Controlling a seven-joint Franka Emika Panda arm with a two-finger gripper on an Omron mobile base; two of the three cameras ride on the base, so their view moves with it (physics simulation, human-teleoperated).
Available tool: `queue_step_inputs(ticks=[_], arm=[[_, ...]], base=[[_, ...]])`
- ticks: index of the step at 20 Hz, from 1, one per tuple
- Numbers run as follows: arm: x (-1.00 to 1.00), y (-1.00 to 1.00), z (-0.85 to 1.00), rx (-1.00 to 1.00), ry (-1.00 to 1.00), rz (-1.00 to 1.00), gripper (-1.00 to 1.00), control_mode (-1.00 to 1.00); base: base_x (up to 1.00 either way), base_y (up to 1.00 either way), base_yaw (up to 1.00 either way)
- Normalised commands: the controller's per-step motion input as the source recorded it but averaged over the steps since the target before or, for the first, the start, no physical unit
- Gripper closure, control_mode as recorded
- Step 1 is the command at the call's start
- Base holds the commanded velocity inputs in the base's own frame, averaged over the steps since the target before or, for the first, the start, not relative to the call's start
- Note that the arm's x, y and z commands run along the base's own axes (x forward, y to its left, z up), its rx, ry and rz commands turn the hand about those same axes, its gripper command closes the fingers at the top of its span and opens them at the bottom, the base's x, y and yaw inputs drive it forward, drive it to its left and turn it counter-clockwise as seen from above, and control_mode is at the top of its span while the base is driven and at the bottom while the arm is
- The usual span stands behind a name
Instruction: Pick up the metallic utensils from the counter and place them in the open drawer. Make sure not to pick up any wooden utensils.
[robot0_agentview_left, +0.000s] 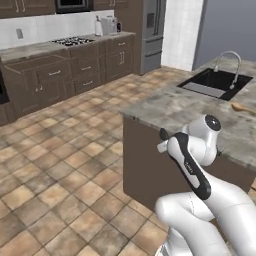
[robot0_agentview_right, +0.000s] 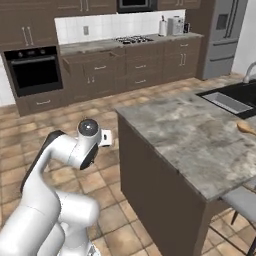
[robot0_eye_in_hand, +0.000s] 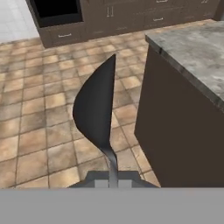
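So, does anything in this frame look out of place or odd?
Nothing spilled or damaged. The gripper is shut on the metal spoon, carried over the tiled floor beside the island counter. The wooden spoon lies on the counter near the sink.

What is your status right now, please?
Fingers shut on metal spoon, carried above the floor beside the island. Wooden spoon left on counter. Nothing in the way.
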Motion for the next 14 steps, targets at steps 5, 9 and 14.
queue_step_inputs(ticks=[5,9,14], arm=[[0.0,0.0,0.0,0.0,0.0,0.0,1.0,1.0],[0.0,0.0,0.0,0.0,0.0,0.0,1.0,1.0],[0.0,0.0,0.0,0.0,0.0,0.0,1.0,1.0]], base=[[1.0,1.0,-0.37],[0.78,1.0,-0.27],[0.35,1.0,-0.15]])
